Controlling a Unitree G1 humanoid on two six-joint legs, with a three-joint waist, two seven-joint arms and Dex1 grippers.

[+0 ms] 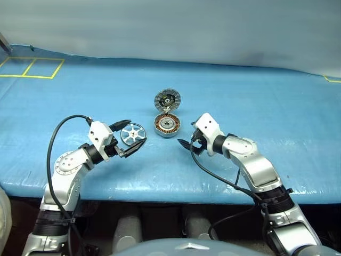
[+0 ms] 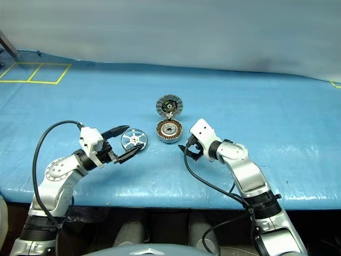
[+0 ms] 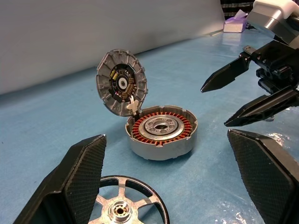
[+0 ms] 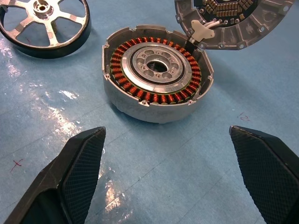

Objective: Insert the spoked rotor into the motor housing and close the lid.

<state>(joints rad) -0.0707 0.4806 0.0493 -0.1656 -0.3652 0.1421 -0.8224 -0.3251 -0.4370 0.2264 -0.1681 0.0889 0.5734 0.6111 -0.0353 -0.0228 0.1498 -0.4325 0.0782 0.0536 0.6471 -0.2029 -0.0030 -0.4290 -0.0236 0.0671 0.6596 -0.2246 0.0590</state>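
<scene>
Rotor: the spoked rotor [image 1: 132, 133] lies flat on the blue table [image 1: 266, 96], just left of the motor housing [image 1: 167, 125].
Lid: the lid [image 1: 167, 100] stands open on the housing's far edge.
My left gripper [image 1: 132, 137]: spread around the rotor, seemingly not touching.
My right gripper [image 1: 187, 140]: spread, empty, just right of the housing.

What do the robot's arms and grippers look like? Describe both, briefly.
Both arms are silver-grey metal with black joint bands and white wrist blocks. A loose black cable loops along each. The left gripper and right gripper each carry two black, pointed fingers with finely cross-hatched pads.
</scene>
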